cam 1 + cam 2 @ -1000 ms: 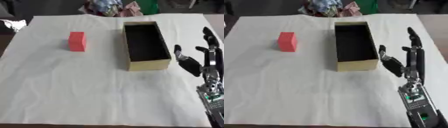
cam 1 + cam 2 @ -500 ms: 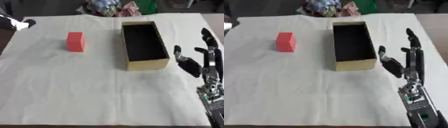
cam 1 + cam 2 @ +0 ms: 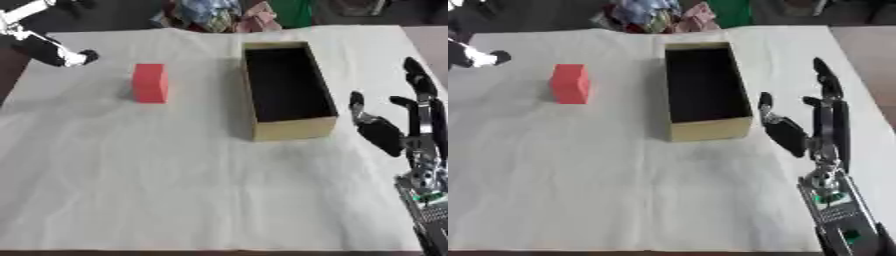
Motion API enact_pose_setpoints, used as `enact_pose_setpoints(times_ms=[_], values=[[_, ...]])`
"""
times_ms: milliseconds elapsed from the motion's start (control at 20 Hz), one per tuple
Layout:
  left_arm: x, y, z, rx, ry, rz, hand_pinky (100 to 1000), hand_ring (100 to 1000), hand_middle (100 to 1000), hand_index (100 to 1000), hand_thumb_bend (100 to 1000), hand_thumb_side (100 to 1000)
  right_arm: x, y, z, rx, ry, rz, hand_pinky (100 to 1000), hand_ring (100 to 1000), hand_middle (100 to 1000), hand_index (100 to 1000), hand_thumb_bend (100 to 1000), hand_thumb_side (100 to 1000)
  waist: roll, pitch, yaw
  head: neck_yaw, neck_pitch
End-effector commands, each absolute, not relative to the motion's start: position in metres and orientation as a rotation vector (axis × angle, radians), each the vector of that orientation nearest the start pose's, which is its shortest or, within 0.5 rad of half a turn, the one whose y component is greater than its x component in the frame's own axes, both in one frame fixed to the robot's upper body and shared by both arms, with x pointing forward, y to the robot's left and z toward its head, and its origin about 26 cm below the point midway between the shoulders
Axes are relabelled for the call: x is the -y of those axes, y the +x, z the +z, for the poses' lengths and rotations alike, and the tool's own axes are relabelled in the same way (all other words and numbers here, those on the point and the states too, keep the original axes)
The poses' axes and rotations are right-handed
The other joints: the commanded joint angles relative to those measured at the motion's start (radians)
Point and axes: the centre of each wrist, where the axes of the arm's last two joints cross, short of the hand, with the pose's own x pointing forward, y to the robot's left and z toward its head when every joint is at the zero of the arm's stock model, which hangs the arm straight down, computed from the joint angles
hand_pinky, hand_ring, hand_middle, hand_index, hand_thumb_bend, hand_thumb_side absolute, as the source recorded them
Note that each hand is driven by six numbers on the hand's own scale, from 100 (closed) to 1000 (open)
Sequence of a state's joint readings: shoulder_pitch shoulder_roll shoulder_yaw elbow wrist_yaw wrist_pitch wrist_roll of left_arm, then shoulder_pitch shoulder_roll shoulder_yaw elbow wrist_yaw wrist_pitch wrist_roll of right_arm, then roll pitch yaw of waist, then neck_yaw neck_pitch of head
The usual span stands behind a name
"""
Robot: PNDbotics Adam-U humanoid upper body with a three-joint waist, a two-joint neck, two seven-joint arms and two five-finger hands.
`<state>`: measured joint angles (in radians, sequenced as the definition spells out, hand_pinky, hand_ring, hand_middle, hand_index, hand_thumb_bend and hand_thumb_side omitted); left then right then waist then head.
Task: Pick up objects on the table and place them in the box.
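Since the earlier frames the left robot hand (image 3: pixel 54 49) has come further in from the upper left corner, and its white and black arm now reaches over the table edge towards the red block (image 3: pixel 150 83). Whether its fingers are open or curled cannot be told; it is clear of the block and holds nothing that can be seen. The right robot hand (image 3: pixel 808 126) has kept its place at the right side, fingers straight and pointing up, thumb spread, empty, near the right wall of the box (image 3: pixel 707 129). The box is a long, open, tan one with a dark inside, lying on the white-covered table (image 3: pixel 175 190) with nothing visible in it. The red block stands on the table, well apart from the box's left wall. No readable writing or label shows on the block or box.
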<state>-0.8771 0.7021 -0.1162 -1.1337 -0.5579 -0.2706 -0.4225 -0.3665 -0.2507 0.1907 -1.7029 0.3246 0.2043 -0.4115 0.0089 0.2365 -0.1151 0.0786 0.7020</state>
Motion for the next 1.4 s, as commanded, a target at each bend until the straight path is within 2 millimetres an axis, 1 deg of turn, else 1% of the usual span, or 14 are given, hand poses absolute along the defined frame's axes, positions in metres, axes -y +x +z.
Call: enact_pose_setpoints(times_ms=[50, 300, 750, 1400], values=[[-0.352, 0.446, 0.272, 1.637, 0.887, -1.412, 877, 742, 790, 881, 460, 219, 0.206, 0.342, 0.140, 1.983, -0.625, 0.229, 782, 1000, 953, 1000, 293, 175, 0.000, -0.013, -0.005, 0.008, -0.002], [-0.340, 0.455, 0.266, 1.660, 0.876, -1.414, 882, 745, 795, 884, 479, 214, 0.204, 0.342, 0.140, 1.986, -0.613, 0.230, 782, 1000, 953, 1000, 290, 181, 0.002, -0.010, -0.014, 0.015, -0.004], [-0.324, 0.464, 0.252, 1.652, 0.856, -1.433, 905, 790, 857, 913, 501, 219, 0.203, 0.342, 0.139, 1.987, -0.600, 0.225, 781, 1000, 951, 1000, 271, 188, 0.004, -0.006, -0.026, 0.021, -0.010], [-0.306, 0.472, 0.227, 1.617, 0.894, -1.456, 897, 781, 845, 913, 487, 225, 0.201, 0.342, 0.139, 1.990, -0.589, 0.218, 781, 1000, 951, 1000, 256, 190, 0.002, 0.002, -0.032, 0.030, -0.016]])
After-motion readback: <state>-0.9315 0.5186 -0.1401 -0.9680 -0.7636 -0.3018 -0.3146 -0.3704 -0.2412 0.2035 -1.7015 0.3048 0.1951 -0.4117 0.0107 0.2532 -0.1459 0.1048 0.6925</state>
